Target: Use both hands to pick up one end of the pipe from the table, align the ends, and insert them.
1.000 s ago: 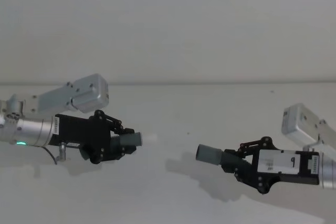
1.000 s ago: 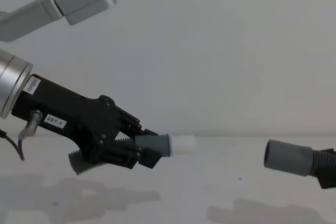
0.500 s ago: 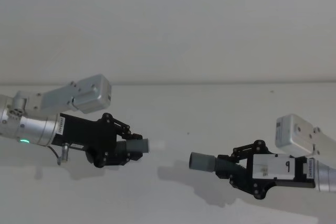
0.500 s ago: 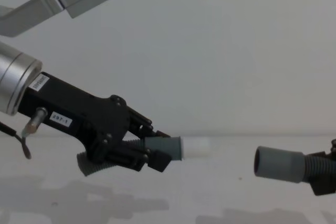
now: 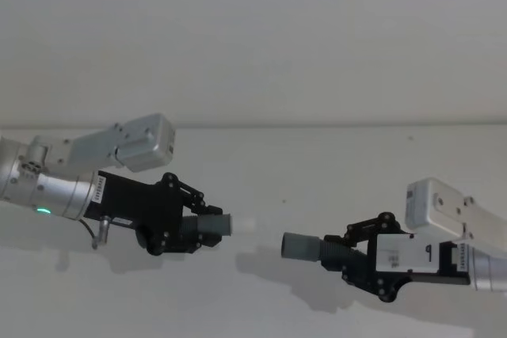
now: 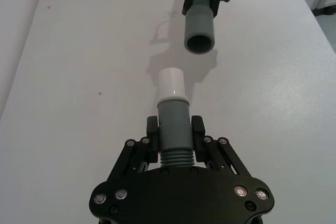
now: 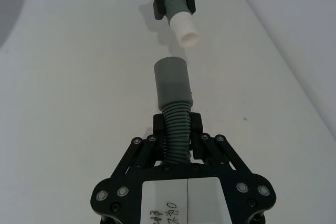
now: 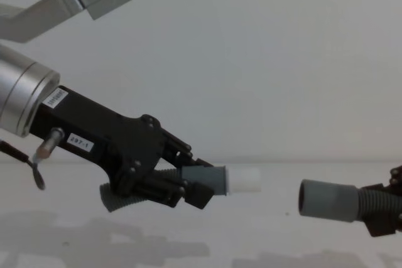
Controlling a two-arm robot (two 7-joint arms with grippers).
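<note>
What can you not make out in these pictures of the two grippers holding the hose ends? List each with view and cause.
1. Ribbed hose in the left gripper: chest view, the body of the left gripper covers most.
2. Fingers of the right gripper: chest view, cut off by the right edge.
3. Socket depth: left wrist view, the bore is dark.
4. Label text on the right gripper: right wrist view, cut by the bottom edge.
</note>
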